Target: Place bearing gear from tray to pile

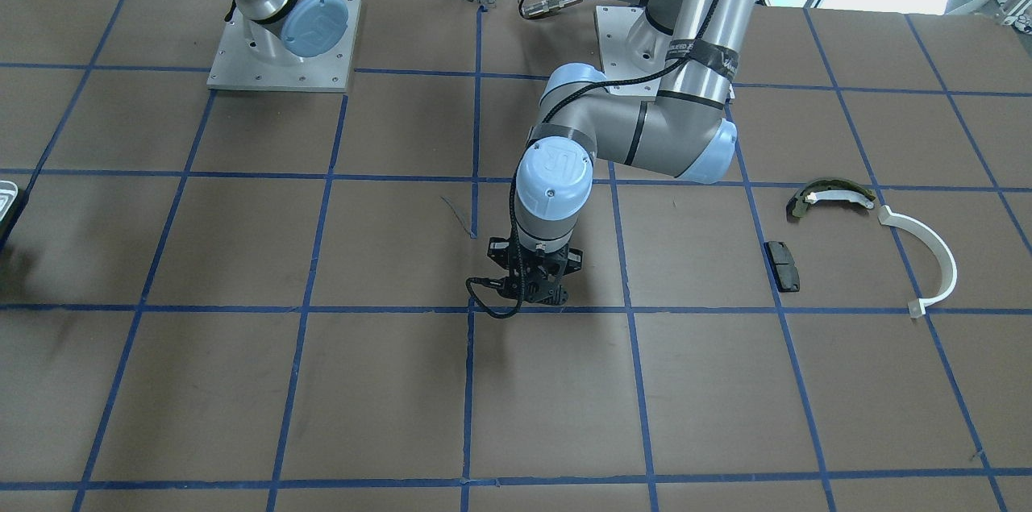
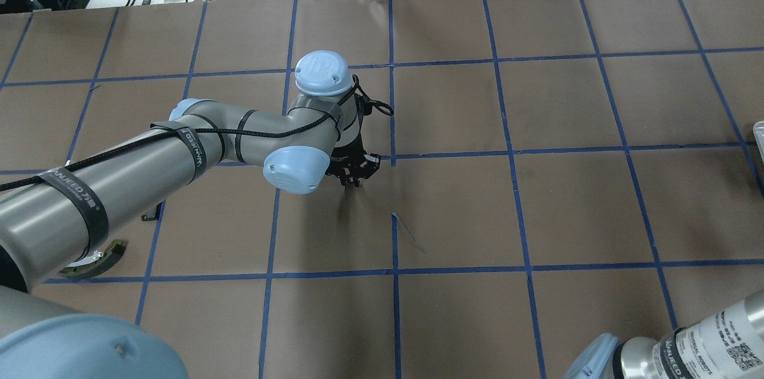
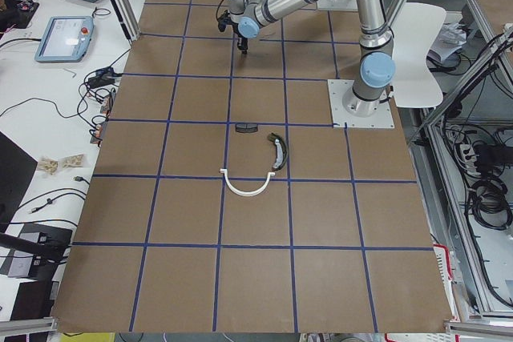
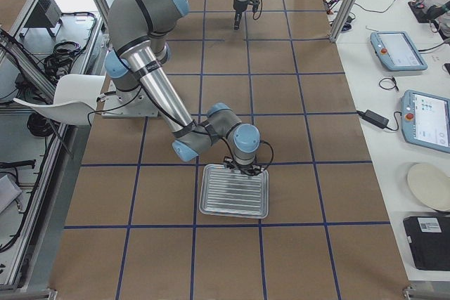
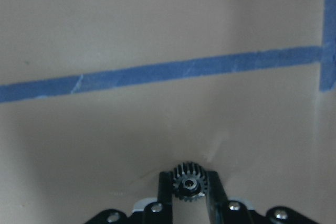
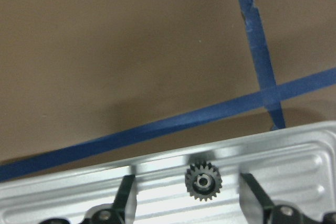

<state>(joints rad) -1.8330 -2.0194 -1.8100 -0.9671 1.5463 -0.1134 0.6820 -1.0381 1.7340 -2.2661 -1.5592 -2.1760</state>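
My left gripper (image 5: 189,178) is shut on a small dark bearing gear (image 5: 189,184) and holds it low over the brown table near the middle (image 1: 532,298) (image 2: 352,179). My right gripper (image 6: 187,179) is open over the silvery ridged tray (image 6: 294,156), with a second bearing gear (image 6: 203,181) lying on the tray between its fingers. The tray also shows in the exterior right view (image 4: 234,191). The pile lies apart: an olive brake shoe (image 1: 830,196), a white plastic arc (image 1: 927,258) and a black pad (image 1: 783,265).
The table is brown paper with a blue tape grid (image 1: 476,310). The left arm's base plate (image 1: 637,52) and the right arm's base plate (image 1: 282,44) stand at the robot's edge. A sliver of the tray (image 1: 6,197) shows at the front view's left edge.
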